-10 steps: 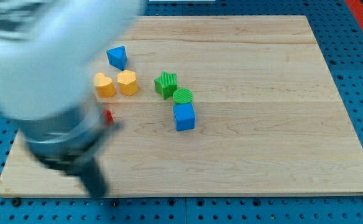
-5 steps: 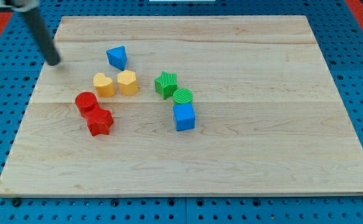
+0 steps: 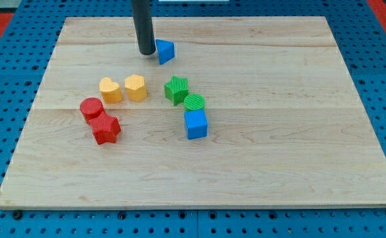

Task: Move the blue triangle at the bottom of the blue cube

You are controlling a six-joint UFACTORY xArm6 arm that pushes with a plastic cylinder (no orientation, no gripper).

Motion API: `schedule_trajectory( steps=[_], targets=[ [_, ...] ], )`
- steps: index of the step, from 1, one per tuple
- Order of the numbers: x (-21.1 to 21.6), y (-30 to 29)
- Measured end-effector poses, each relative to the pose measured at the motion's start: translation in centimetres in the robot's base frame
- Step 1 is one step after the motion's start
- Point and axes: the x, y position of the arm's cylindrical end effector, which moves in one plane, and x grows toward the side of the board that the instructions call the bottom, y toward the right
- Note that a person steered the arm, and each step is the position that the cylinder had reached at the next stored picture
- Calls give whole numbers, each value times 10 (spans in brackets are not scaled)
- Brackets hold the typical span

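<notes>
My tip rests on the wooden surface, just at 9 o'clock of the blue triangle, seemingly touching it. The blue cube lies well apart at 5 o'clock of the triangle, touching a green cylinder. The end effector is a bare rod, with nothing to open or close.

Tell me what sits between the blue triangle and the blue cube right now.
In the camera view, the green star and green cylinder lie between the blue triangle and the blue cube. My tip is just left of the triangle.
</notes>
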Motion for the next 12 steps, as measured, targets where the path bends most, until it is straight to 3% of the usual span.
schedule_trajectory(
  steps=[1,2,3,4,5,7,8,9,10,12],
  targets=[
    [-10,16],
    [29,90],
    [47,108],
    [16,65],
    [12,25],
    [81,152],
    [89,122],
    [52,94],
    [86,62],
    [99,130]
  ],
)
